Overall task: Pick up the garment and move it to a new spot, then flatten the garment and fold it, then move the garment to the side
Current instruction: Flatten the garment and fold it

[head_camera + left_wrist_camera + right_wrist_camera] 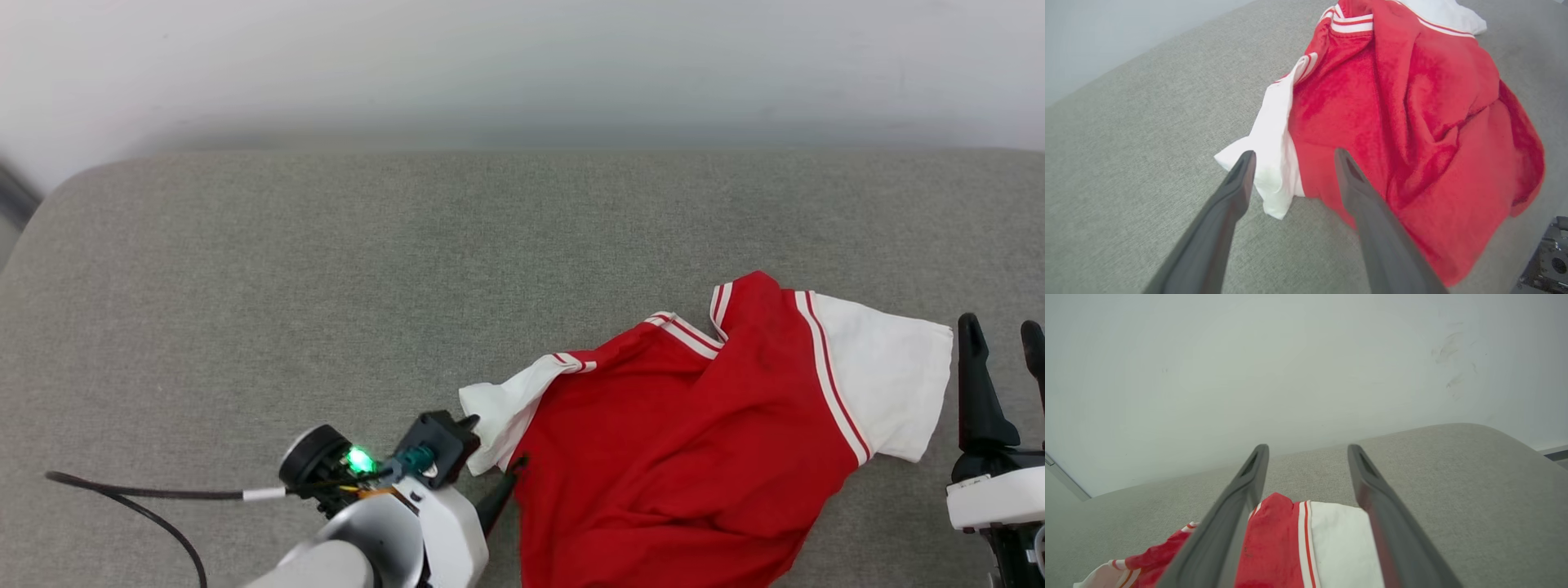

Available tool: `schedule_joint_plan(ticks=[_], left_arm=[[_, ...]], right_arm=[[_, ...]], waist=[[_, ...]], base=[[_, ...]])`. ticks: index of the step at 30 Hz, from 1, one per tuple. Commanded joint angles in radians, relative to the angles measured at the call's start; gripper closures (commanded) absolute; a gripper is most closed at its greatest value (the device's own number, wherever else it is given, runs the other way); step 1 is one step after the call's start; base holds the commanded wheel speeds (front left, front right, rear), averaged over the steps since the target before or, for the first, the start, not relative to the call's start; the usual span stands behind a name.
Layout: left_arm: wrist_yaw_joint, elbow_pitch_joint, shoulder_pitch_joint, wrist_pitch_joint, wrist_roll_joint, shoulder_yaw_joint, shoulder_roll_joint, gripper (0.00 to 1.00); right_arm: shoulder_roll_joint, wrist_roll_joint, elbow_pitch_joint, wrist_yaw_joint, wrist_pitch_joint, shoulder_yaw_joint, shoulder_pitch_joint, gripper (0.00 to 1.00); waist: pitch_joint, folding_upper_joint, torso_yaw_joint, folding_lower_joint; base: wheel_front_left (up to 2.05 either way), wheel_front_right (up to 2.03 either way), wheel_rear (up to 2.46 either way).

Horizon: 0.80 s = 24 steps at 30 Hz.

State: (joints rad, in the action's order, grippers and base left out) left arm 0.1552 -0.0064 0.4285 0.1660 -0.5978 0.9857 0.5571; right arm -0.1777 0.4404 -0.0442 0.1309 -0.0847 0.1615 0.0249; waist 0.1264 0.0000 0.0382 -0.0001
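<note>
Your garment (694,457) is soft matt cloth, kinda fuzzy up close in the left wrist view. The cushion (326,269) under it is coarse grey woven fabric, zero shine. Fingers (1224,212) on your left gripper (1294,152) look like smooth dark matt plastic, same on the right gripper (1307,446). Forearm shell (445,523) is smooth, slightly glossy white plastic, the cable (147,492) looks rubbery, and the wall (1290,375) is matt with scuffs.

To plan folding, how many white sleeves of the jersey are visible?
2. On the red jersey, one white sleeve lies bunched by the left gripper, the other sleeve flat by the right gripper.
</note>
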Motion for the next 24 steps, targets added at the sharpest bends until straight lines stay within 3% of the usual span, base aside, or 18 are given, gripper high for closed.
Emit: schedule_joint_plan(ticks=[1,7,18,19,20,24], left_arm=[[0.003,0.007,0.013,0.019,-0.015,-0.010,0.010,0.00],[-0.023,0.031,0.041,0.073,-0.044,-0.014,0.034,0.00],[-0.067,0.096,0.071,0.072,-0.067,-0.004,0.006,0.02],[-0.072,0.102,0.070,0.072,-0.073,-0.006,0.003,0.55],[-0.076,0.109,0.072,0.072,-0.081,-0.008,-0.001,1.00],[-0.100,0.106,0.076,0.069,-0.102,-0.008,-0.011,1.00]], right_arm=[[-0.003,-0.001,-0.005,0.000,0.000,0.001,0.003,0.00],[0.000,-0.004,-0.006,0.000,0.002,-0.008,0.017,0.00],[-0.001,-0.008,-0.007,0.000,-0.003,-0.001,0.037,0.00],[-0.001,-0.009,-0.007,0.000,-0.003,-0.001,0.039,0.00],[-0.001,-0.011,-0.008,0.000,-0.002,0.000,0.041,0.00],[0.000,-0.014,-0.002,0.000,-0.002,0.005,0.042,0.00]], waist=[[0.011,0.0000,0.000,0.0001],[0.044,0.0000,-0.010,0.0001],[0.099,0.0000,-0.019,0.0001],[0.103,0.0000,-0.018,0.0001],[0.106,0.0000,-0.018,0.0001],[0.107,0.0000,-0.012,0.0001]], base=[[0.00,0.00,0.00],[0.00,0.00,0.00],[0.00,0.00,0.00],[0.00,0.00,0.00],[0.00,0.00,0.00],[0.00,0.00,0.00]])
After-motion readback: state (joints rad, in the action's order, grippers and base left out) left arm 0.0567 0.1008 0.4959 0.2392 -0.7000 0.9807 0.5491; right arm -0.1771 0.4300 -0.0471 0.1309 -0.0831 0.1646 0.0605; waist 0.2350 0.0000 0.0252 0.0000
